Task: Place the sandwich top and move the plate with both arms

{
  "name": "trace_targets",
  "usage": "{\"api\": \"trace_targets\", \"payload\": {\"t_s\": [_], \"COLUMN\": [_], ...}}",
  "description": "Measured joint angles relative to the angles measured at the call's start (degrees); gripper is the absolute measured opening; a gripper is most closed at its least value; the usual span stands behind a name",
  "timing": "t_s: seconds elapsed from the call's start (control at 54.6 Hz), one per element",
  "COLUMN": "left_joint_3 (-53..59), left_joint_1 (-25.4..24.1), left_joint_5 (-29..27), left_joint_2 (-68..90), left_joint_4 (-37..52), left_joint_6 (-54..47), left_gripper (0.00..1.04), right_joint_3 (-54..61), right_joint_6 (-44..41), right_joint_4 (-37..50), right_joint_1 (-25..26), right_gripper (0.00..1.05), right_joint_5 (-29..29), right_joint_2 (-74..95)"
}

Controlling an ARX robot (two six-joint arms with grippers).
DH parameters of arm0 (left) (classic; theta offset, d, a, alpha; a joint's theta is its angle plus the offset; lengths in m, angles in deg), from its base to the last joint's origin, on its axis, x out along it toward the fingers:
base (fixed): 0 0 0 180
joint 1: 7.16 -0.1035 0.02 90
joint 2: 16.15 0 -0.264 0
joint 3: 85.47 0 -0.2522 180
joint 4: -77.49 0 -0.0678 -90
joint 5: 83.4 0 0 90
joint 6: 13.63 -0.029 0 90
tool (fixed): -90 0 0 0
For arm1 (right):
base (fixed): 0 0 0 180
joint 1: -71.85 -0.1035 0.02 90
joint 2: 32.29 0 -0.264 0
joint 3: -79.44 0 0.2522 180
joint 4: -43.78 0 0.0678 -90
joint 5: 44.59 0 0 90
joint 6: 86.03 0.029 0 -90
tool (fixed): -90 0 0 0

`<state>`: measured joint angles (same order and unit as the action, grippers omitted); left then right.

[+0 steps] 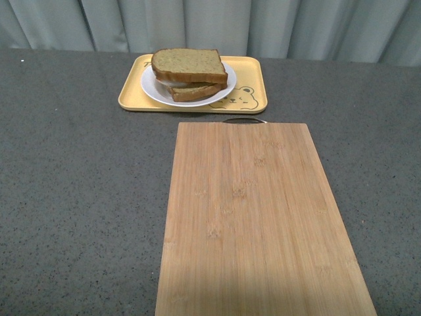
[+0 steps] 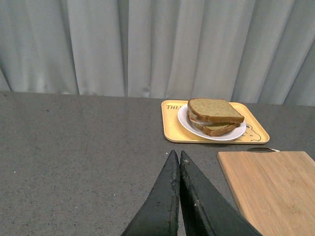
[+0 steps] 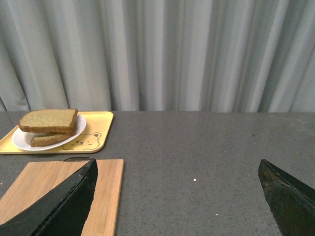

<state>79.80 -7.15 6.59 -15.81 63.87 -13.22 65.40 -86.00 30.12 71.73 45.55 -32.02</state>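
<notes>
Tan sandwich top (image 1: 188, 63): lying on the lower slice, on the white plate (image 1: 150, 89).
Plate: on the yellow bear tray (image 1: 253, 84).
Left gripper (image 2: 178, 157): fingers pressed together, holding nothing.
Right gripper (image 3: 179, 179): spread wide, holding nothing.

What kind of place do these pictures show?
Probably a staged test bench imitating a kitchen, not a real one: a speckled grey tabletop, plain grey curtains behind it, and a bare bamboo cutting board.
</notes>
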Motion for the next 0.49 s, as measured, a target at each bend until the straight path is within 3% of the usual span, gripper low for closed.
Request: {"api": "trace_targets", "payload": {"t_s": [0.073,0.202,0.403,0.495], "left_joint_3": [0.0,0.0,0.0,0.0], "left_joint_1": [0.0,0.0,0.0,0.0], "left_joint_5": [0.0,0.0,0.0,0.0], "left_joint_2": [0.0,-0.1,-0.1,-0.1], "left_joint_4": [0.0,0.0,0.0,0.0], "left_joint_6": [0.0,0.0,0.0,0.0], "left_gripper": [0.08,0.33,0.83,0.97], "right_joint_3": [0.0,0.0,0.0,0.0], "right_joint_6": [0.0,0.0,0.0,0.0], "right_joint_4": [0.0,0.0,0.0,0.0], "right_joint_1": [0.0,0.0,0.0,0.0], "right_gripper": [0.95,0.95,0.95,0.95], "right_joint_5": [0.0,0.0,0.0,0.0], "right_joint_2": [0.0,0.0,0.0,0.0]}}
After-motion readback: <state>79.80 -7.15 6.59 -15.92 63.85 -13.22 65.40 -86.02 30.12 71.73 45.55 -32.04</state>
